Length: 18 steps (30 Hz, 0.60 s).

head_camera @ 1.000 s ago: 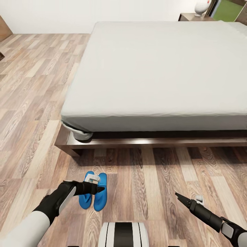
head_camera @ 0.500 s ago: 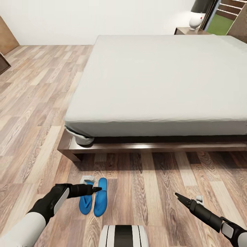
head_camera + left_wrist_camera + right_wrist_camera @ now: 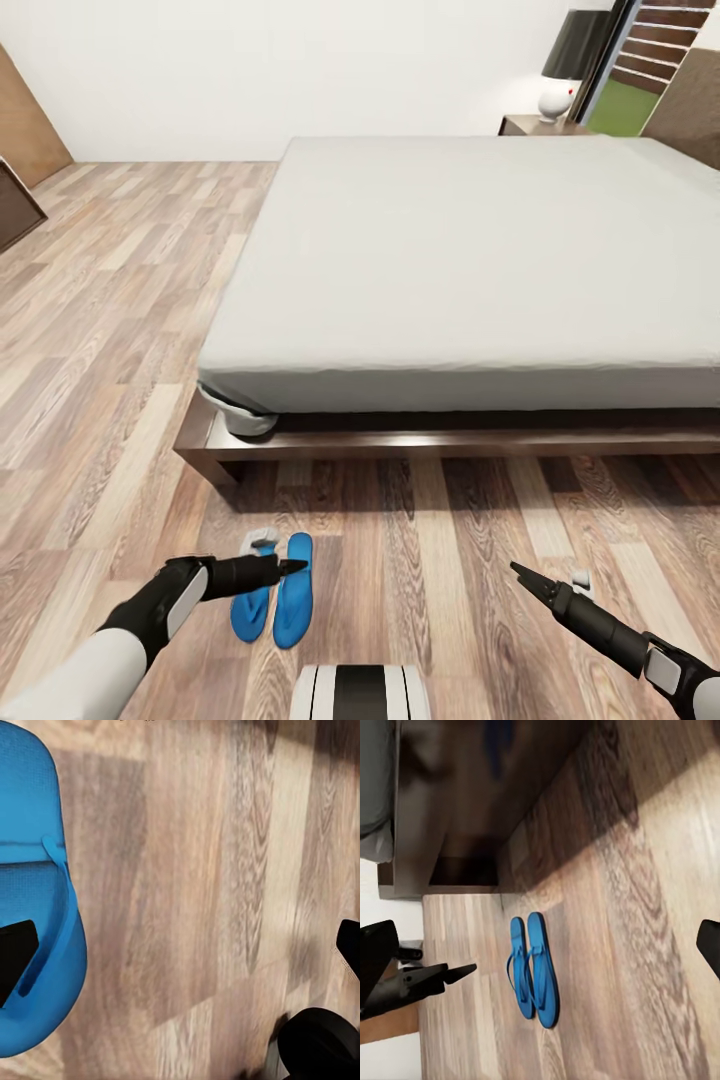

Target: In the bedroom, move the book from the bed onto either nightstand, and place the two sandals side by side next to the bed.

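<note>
Two bright blue sandals [image 3: 293, 590] lie side by side on the wood floor, just in front of the bed's [image 3: 480, 260] near left corner. The right wrist view shows the same pair of sandals [image 3: 542, 971]. My left gripper [image 3: 290, 567] hovers just above them, open, with nothing between its fingers. One sandal [image 3: 34, 907] lies by a fingertip in the left wrist view. My right gripper [image 3: 520, 575] hangs open over bare floor to the right. A dark nightstand [image 3: 530, 124] stands at the bed's far side. The book is out of view.
A lamp [image 3: 567, 60] with a black shade and white base stands on the nightstand. Dark wooden furniture [image 3: 15, 200] sits along the left wall. A window strip with green lawn shows at the far right. Open plank floor stretches to the left of the bed.
The head view has tilted up, so the far wall, nightstand and lamp show more. The left gripper has stayed just over the sandals. The right arm has not moved.
</note>
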Motion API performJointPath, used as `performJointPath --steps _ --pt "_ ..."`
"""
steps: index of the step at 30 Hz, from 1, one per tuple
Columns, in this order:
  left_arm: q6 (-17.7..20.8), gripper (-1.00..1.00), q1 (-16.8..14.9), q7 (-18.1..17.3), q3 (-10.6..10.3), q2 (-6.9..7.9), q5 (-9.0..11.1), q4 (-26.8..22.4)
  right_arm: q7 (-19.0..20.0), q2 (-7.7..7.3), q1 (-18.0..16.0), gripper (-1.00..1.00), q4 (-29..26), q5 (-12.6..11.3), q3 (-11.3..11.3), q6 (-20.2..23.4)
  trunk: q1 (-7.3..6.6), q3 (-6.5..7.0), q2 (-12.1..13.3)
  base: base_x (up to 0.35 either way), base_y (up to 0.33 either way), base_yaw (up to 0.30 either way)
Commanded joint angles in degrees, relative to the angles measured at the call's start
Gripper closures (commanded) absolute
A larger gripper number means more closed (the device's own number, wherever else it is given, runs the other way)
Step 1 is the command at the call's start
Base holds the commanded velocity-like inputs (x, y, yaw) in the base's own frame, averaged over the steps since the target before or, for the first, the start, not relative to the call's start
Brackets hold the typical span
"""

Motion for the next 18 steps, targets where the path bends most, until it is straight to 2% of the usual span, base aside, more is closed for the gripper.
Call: performJointPath --steps 1,7,18 --pt "-0.70 -1.00 -0.02 0.05 -0.26 -0.20 0.90 1.14 0.31 0.02 -0.08 -1.00 0.17 -0.56 0.48 0.61 -0.03 0.19 0.00 0.000 0.000 0.000" --pt "-2.30 -1.00 0.00 -0.08 -0.19 -0.27 1.30 3.14 0.31 0.02 -0.08 -1.00 0.27 -0.53 0.47 0.62 -0.19 1.52 0.08 0.000 0.000 0.000" --pt "-2.89 -1.00 0.13 -0.28 -0.17 0.09 1.41 4.78 0.31 0.02 -0.06 -1.00 0.34 -0.39 0.70 0.62 -0.47 3.96 0.23 0.000 0.000 0.000"
